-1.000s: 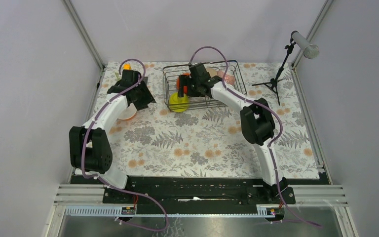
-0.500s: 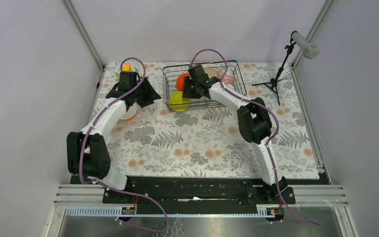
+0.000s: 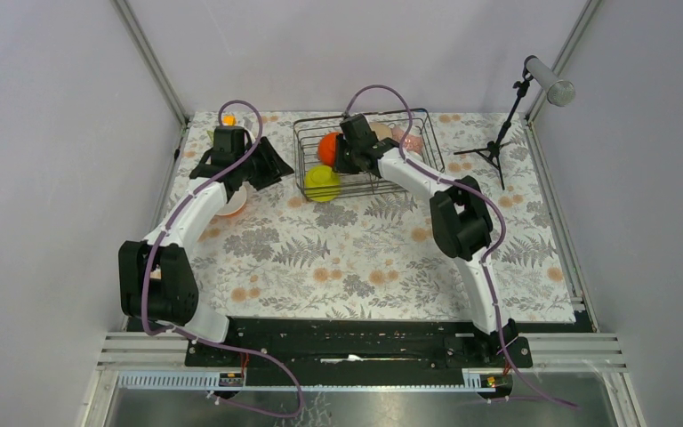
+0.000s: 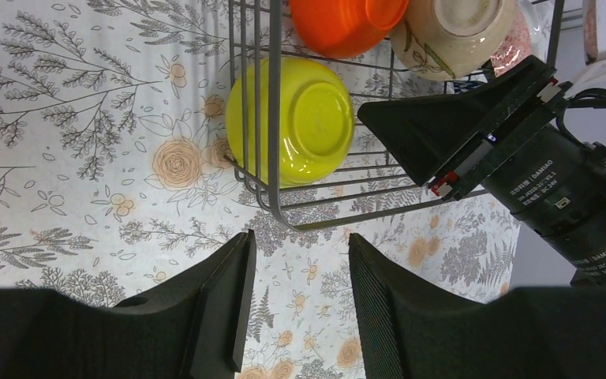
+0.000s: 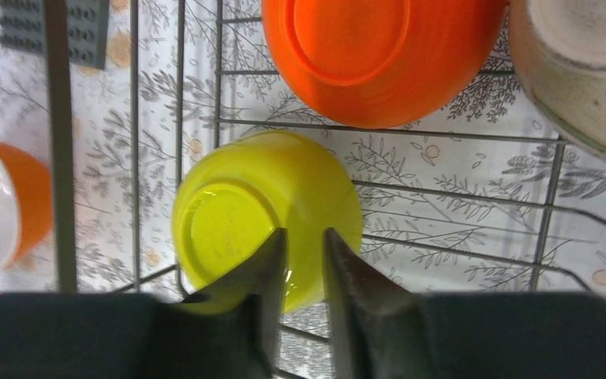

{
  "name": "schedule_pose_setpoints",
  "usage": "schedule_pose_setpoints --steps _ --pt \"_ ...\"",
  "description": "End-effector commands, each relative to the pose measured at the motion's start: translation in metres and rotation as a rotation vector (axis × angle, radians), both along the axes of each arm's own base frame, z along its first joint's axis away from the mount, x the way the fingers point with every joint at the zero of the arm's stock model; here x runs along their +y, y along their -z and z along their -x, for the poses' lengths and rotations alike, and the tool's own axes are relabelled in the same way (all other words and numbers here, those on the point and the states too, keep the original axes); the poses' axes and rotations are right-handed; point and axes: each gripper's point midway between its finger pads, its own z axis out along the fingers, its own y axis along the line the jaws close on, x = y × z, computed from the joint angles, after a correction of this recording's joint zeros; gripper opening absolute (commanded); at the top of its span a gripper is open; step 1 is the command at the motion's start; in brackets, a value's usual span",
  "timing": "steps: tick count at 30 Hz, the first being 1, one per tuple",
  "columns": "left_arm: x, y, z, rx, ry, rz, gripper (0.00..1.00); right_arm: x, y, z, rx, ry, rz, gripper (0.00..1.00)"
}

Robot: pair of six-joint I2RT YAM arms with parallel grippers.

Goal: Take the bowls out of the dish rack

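right gripper (image 5: 304, 237) is inside the dish rack (image 5: 57, 158), fingers slightly apart beside the yellow-green bowl (image 5: 237, 213), with a thin strip of yellow showing between them. that bowl sits tipped with its base toward the wrist camera, in the rack's near-left corner, pressed against the side wires. just behind it in the rack is an orange bowl (image 5: 371, 55), base also toward the camera. a cream bowl (image 5: 584, 71) is beside the orange one on its right, and the two look to be touching in the left wrist view. a pink patterned bowl (image 4: 521, 39) peeks out past the cream one.

left gripper (image 4: 300, 245) hangs over the floral tablecloth (image 4: 63, 118) just outside the rack's near-left corner, fingers apart with nothing between them. a second orange bowl with a white inside (image 3: 229, 205) stands on the cloth to the left of the rack, partly under the left arm. a dark grey studded plate (image 5: 55, 24) lies flat on the cloth left of the rack. a small orange block (image 3: 229, 119) is at the far left of the table. a mic on a tripod (image 3: 502, 124) stands at far right.
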Motion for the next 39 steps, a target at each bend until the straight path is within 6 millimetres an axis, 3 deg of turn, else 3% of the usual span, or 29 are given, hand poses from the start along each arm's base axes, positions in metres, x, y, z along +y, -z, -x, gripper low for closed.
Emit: schedule_pose_setpoints --steps 1,2,7,13,19,25,34,39 --pt "-0.006 -0.024 -0.006 -0.095 0.031 0.026 0.52 0.004 -0.058 -0.002 -0.103 -0.019 -0.048 0.46" --pt "-0.006 -0.024 -0.006 -0.096 0.03 0.027 0.52 0.004 -0.057 -0.003 -0.103 -0.018 -0.048 0.59" --pt "-0.005 -0.024 -0.007 -0.096 0.018 0.023 0.52 0.012 -0.048 0.002 -0.065 -0.066 -0.044 0.99" --pt "0.003 -0.025 -0.005 -0.102 -0.017 -0.009 0.56 0.02 -0.033 0.005 -0.069 -0.116 0.091 1.0" --pt "0.013 -0.03 -0.001 -0.131 -0.058 -0.034 0.61 0.033 -0.024 0.012 -0.072 -0.16 0.113 1.0" --pt "0.014 -0.028 0.002 -0.126 -0.057 -0.043 0.67 0.038 -0.004 0.016 -0.042 -0.172 0.169 1.0" --pt "0.015 -0.022 0.003 -0.112 -0.053 -0.053 0.7 0.016 0.029 0.021 0.035 -0.108 0.283 1.0" --pt "0.014 -0.018 0.003 -0.099 -0.05 -0.053 0.7 -0.002 0.034 0.019 0.107 -0.016 0.246 1.0"
